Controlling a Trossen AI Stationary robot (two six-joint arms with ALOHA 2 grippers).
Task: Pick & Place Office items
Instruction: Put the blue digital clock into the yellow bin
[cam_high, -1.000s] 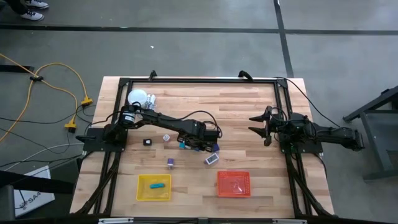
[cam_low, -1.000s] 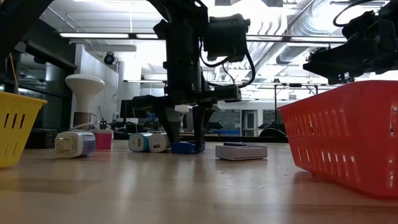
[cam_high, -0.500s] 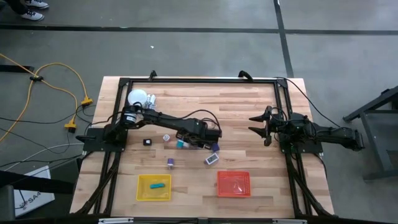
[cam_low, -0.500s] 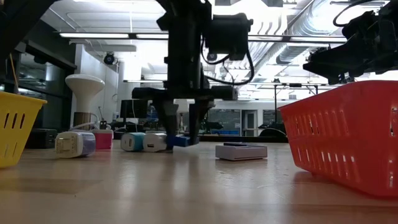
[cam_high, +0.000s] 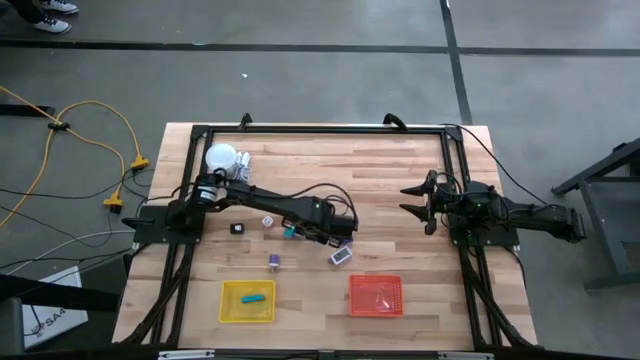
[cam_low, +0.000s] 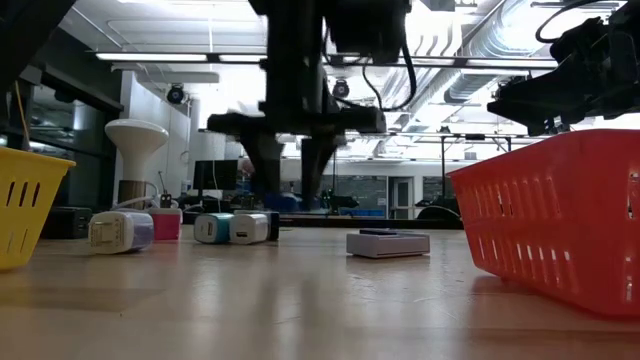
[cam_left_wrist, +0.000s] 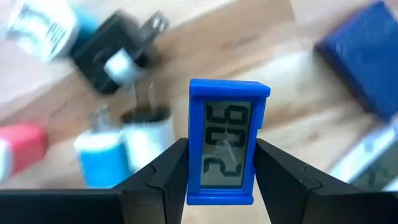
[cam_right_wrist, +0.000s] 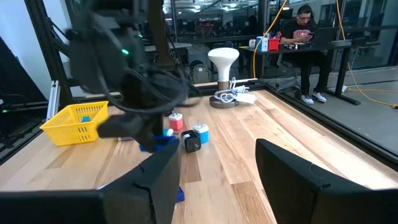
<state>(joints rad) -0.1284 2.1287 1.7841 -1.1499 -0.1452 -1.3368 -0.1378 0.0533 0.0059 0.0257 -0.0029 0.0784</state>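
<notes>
A small blue clock (cam_left_wrist: 228, 142) with a grey digit display hangs above the table. My left gripper (cam_low: 291, 196) (cam_high: 332, 233) is shut on it over the table's middle. Below it lie other office items: a black plug block (cam_left_wrist: 117, 51), a teal-and-white plug charger, a white plug charger and a dark blue block (cam_left_wrist: 365, 57). A white-and-dark flat block (cam_low: 388, 243) rests on the wood. My right gripper (cam_right_wrist: 217, 180) (cam_high: 414, 200) waits open at the table's right side, level and touching nothing. My left gripper pinches the blue clock by its two long sides (cam_left_wrist: 194, 180) between its two fingers, near one end of the clock. The fingers point down from above and lie across it. The clock is lifted clear of the table, display side up.
A yellow mesh tray (cam_high: 247, 312) at the near left holds a teal item (cam_high: 254, 297). An orange mesh tray (cam_high: 376, 296) stands near the front middle. A white globe (cam_high: 220, 157) stands at the far left. A person sits at a desk (cam_right_wrist: 305, 31) beyond the table.
My left gripper has risen straight up from the table with the blue clock. The clock lay on the wood between the fingers a second ago and now hangs clear above the other items. The fingers have stayed as they were.
</notes>
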